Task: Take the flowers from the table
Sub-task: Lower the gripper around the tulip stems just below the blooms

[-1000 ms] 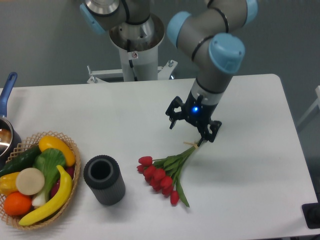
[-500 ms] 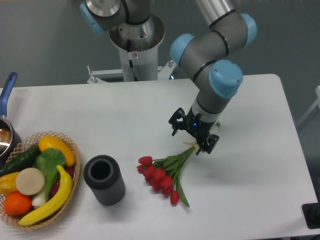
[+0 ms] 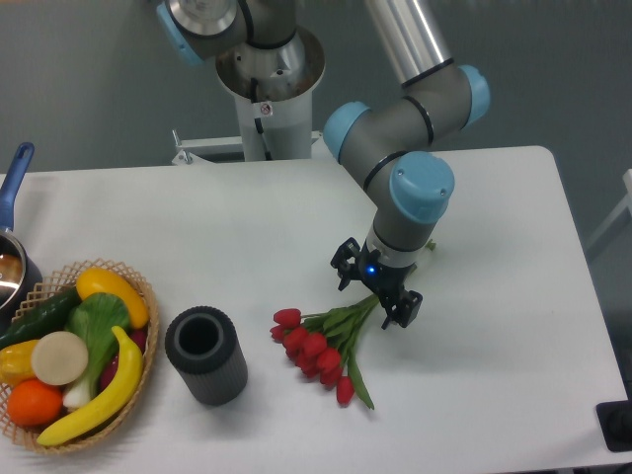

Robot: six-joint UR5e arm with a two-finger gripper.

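Note:
The flowers (image 3: 321,346), a bunch of red tulips with green leaves and thin green stems, lie on the white table (image 3: 494,346) right of centre. The blooms point down-left and the stems run up-right. My gripper (image 3: 375,293) is open and low over the stem end. One finger stands on each side of the stems. The stem tips show beyond the gripper. I cannot tell whether the fingers touch the table.
A dark grey cylindrical cup (image 3: 205,355) stands upright left of the flowers. A wicker basket of fruit and vegetables (image 3: 69,351) sits at the front left. A pot with a blue handle (image 3: 12,212) is at the left edge. The robot base (image 3: 269,89) stands behind the table.
My gripper has moved down, from above the stems to low around the stems. It stays open. The flowers have not moved.

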